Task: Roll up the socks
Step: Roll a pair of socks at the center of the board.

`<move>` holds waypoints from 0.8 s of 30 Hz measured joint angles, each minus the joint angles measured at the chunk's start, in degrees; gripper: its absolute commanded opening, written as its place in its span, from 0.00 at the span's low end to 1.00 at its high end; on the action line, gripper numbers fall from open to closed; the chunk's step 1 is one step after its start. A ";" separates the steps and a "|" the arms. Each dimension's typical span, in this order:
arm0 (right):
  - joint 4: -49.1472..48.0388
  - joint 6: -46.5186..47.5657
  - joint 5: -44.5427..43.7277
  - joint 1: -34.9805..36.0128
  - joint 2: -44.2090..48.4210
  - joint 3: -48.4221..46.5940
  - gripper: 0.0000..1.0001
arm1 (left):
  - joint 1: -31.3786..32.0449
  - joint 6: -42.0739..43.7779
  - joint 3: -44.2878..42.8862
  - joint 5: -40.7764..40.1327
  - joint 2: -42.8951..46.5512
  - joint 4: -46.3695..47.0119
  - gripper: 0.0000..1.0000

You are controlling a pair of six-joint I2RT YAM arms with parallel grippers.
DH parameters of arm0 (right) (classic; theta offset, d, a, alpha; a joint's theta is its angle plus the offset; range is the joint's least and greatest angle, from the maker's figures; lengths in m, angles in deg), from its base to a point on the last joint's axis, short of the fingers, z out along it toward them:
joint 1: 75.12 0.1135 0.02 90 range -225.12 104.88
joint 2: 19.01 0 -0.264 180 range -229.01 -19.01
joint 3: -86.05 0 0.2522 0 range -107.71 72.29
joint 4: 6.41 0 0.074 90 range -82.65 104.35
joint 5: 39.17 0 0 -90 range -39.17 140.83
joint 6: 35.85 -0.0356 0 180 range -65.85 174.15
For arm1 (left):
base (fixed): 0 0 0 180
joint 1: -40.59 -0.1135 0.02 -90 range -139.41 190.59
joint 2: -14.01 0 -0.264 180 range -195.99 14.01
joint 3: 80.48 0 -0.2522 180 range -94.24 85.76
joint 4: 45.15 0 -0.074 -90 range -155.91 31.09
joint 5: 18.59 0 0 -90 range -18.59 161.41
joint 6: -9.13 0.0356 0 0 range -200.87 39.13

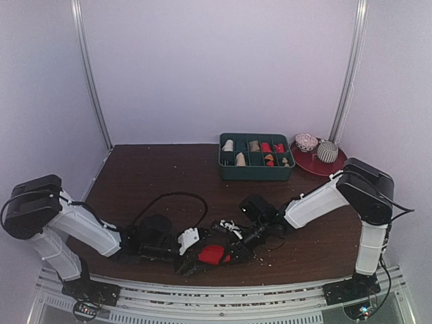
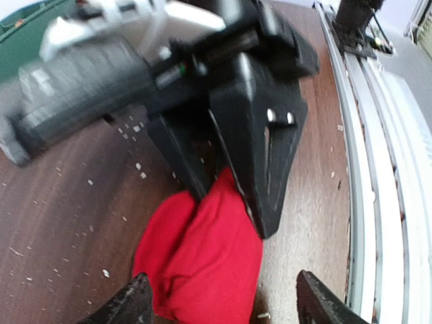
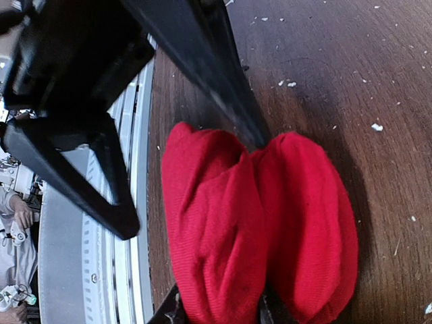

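Left wrist view: the left hand (image 2: 226, 307) stands open, fingertips astride the red sock (image 2: 196, 263). The sock is bunched in a lump close to the near edge of the bench (image 2: 61, 229). The right hand (image 2: 233, 210) grips its folded end. Bare bench lies beyond. Far side: green tray (image 1: 256, 174), compartments holding beige rolls (image 1: 228, 145) and red pieces (image 1: 266, 147).

The left arm (image 1: 81, 226) extended low toward the right, with the left gripper (image 2: 224, 291) spread wide. The right arm (image 1: 317, 202) extended left, with the right gripper (image 2: 231, 210) clamped on the red sock (image 2: 196, 263). Both grippers faced each other.
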 measured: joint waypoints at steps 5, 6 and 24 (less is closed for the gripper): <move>0.09 -0.74 0.74 -0.26 -0.39 -0.24 0.28 | 0.24 0.50 -0.09 1.09 -3.54 -0.11 0.46; 0.11 -0.76 0.90 -0.31 -0.46 -0.28 0.28 | 0.24 0.39 -0.24 1.16 -4.15 -0.20 0.43; 0.90 -1.60 -5.42 0.13 5.79 2.91 0.45 | 0.07 -6.71 -7.02 3.80 -10.38 -2.95 0.00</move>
